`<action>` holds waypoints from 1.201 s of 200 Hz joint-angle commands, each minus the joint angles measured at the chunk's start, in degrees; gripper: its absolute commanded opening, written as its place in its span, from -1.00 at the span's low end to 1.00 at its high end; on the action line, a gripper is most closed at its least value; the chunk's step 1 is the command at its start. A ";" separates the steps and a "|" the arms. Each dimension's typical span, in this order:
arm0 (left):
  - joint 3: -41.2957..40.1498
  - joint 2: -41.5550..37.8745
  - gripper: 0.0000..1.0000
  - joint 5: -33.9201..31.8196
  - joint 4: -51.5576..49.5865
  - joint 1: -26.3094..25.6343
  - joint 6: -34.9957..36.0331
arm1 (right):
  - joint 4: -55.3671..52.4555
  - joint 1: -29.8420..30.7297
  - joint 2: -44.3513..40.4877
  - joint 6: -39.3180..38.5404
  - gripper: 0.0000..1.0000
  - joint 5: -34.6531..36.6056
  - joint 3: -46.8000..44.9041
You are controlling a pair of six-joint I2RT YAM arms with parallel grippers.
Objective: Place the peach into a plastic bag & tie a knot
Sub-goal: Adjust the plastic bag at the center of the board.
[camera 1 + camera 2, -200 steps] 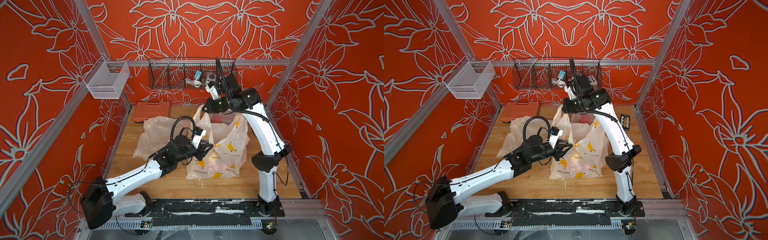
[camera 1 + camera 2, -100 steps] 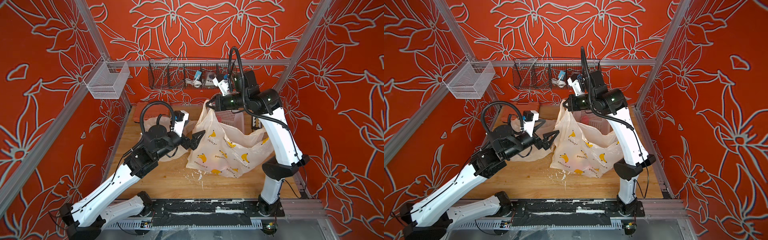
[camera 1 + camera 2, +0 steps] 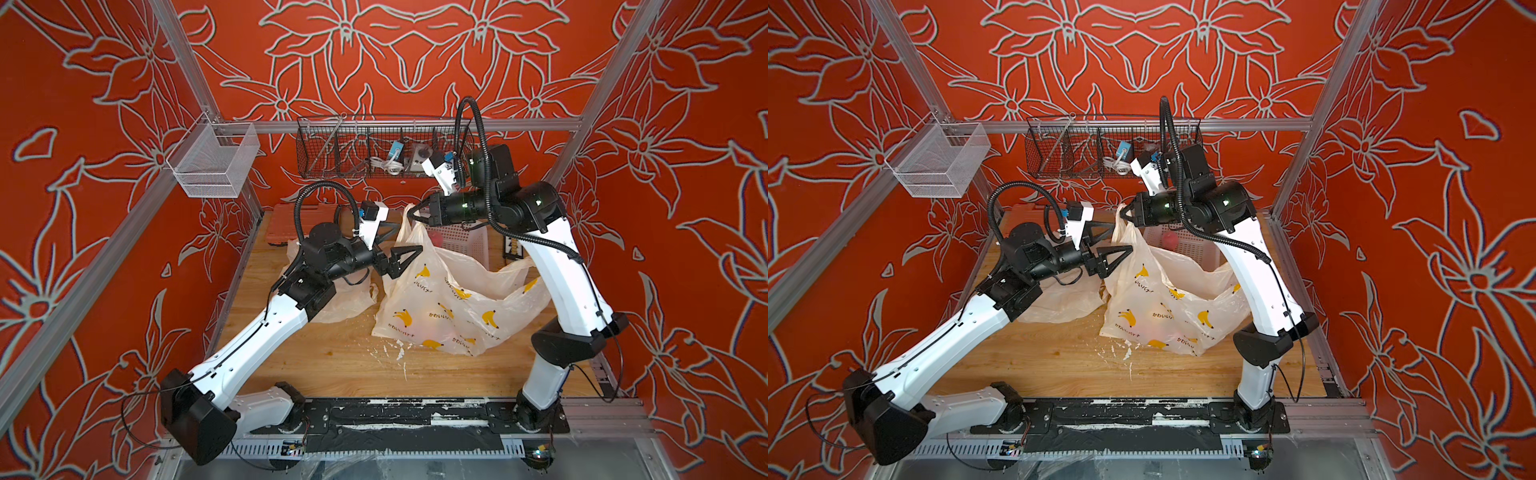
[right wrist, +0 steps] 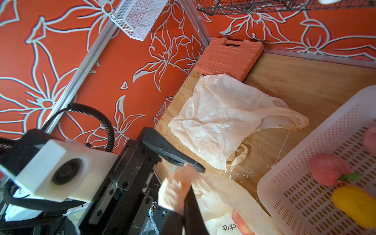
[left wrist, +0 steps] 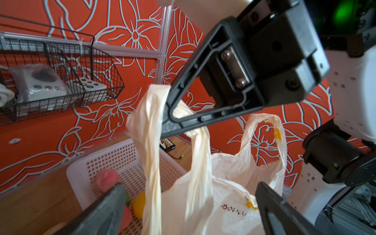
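The plastic bag, translucent with a banana print, hangs from one twisted handle. My right gripper is shut on that handle and holds it above the table. A peach shows pink through the bag's wall. My left gripper is open just below the right one. The handle's strands hang between its fingers, untouched. The bag's other handle stands free.
A white slotted basket behind the bag holds more peaches and a yellow fruit. An empty plain bag lies under my left arm. An orange case lies at the back left, below a wire rack.
My right gripper has lifted the bag's handle up and to the right, stretching the bag. My left gripper has opened wide and risen from the bag's side to the raised handle.
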 commanded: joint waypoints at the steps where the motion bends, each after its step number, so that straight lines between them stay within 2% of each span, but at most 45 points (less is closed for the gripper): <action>1: 1.21 3.73 0.98 4.11 9.13 -0.66 -1.63 | 2.74 0.85 -2.02 2.09 -1.00 -3.55 -0.75; 35: -2.17 7.83 0.94 2.57 20.07 -3.41 -2.28 | 9.56 1.10 -3.23 6.65 -1.00 -7.61 -3.93; 62: -5.34 9.96 0.53 1.56 28.75 -4.05 -4.52 | 12.79 1.17 -3.68 9.76 -1.00 -9.56 -5.27; 79: -6.12 10.80 0.28 1.39 30.43 -4.14 -5.38 | 13.71 1.13 -3.71 10.71 -1.00 -10.14 -5.64; 115: -8.57 12.37 -0.07 0.99 34.97 -4.49 -7.62 | 16.36 1.19 -3.68 13.12 -1.00 -12.86 -6.23; 127: -8.71 13.08 -0.22 1.17 35.56 -4.74 -8.09 | 18.36 1.23 -4.01 14.46 -1.00 -13.41 -7.41; 141: -9.08 13.54 -0.48 1.47 36.19 -4.91 -8.25 | 20.47 1.25 -4.47 15.64 -1.00 -13.99 -8.45; 158: -9.16 12.86 -0.83 0.56 34.41 -4.85 -7.79 | 18.64 1.06 -4.78 13.68 -1.00 -13.13 -7.55; 168: -9.17 11.45 -0.93 -1.20 30.91 -4.61 -6.56 | 16.98 0.40 -5.61 12.05 -1.00 -12.27 -7.61; 175: -9.45 10.24 -1.00 -2.65 28.86 -4.15 -5.80 | 16.33 -0.43 -6.39 11.37 -0.90 -12.14 -8.14; 205: -12.45 6.17 -1.00 -6.84 25.46 -0.08 -8.37 | 14.38 -6.89 -13.34 7.69 -0.18 -9.67 -13.86; 223: -13.83 4.62 -1.00 -10.12 23.97 1.63 -10.37 | 11.17 -11.79 -19.78 2.98 0.08 -6.18 -18.98; 240: -14.17 3.77 -1.00 -10.86 22.41 3.06 -11.67 | 6.20 -15.29 -27.21 -3.39 0.24 0.78 -27.13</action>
